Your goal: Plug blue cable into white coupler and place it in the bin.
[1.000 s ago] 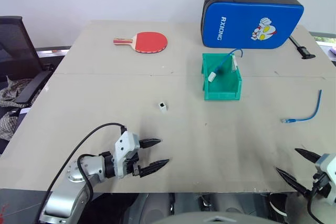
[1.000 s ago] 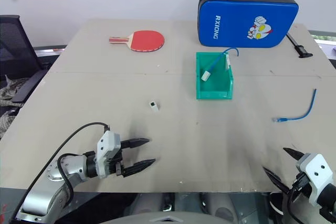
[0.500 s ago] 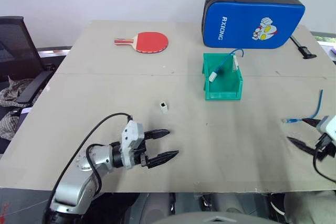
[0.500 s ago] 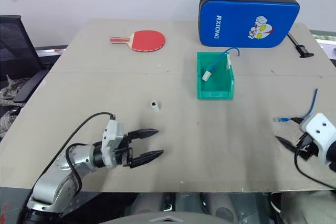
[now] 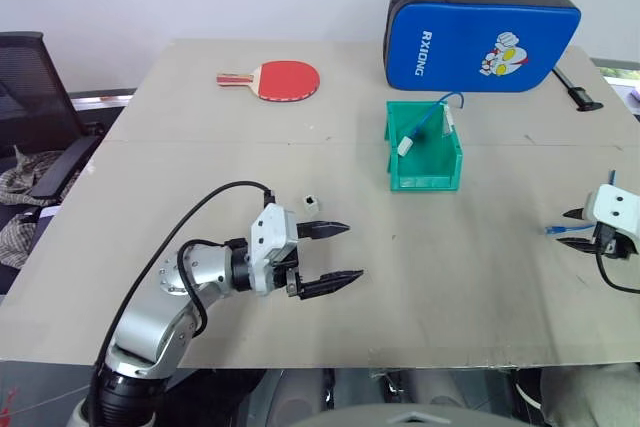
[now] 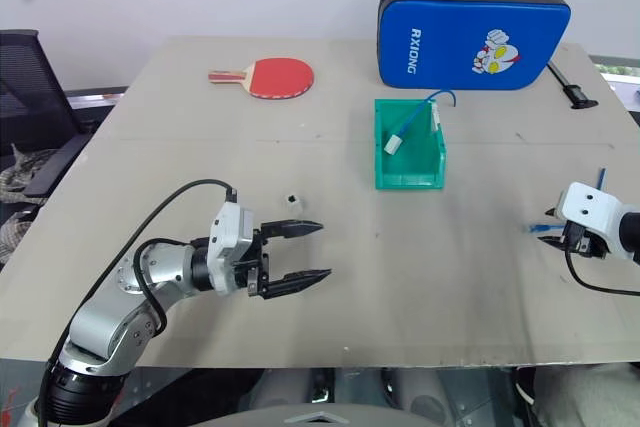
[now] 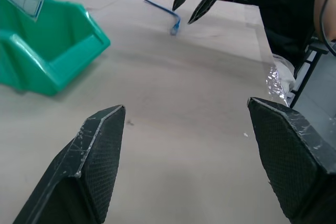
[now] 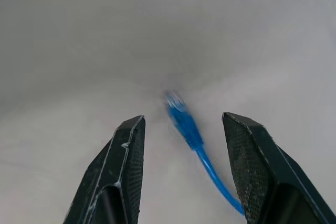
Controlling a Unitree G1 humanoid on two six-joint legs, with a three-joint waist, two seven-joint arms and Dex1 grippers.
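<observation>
- Beige board is covering the counter (image 5: 200, 147), which is sitting in front of a pale wall, with a dark office chair (image 5: 30, 97) standing off its left edge.
- At the far side, a red table-tennis paddle (image 5: 275, 79) is lying flat, and a big blue padded case (image 5: 480, 39) is lying near the back right corner.
- Just in front of that case, the bin (image 5: 424, 169) is sitting, already carrying another blue cord with a white block on its end, leaning over the rim.
- Near the middle of the counter, the white coupler (image 5: 312, 203) is resting on its own, just beyond the left tool (image 5: 335, 252).
- That left tool is hovering with its fingers spread wide apart, holding nothing and pointing toward the right side of the counter.
- By the right edge, the blue cable (image 5: 565, 230) is lying on the board, partly hidden behind the right tool (image 6: 547, 233).
- In the right wrist view, the plug end of the cable is sitting between the two fingers (image 8: 121, 166) of the right tool, which are standing partly apart and not touching it.
- The coupler and the cable are lying well apart.
</observation>
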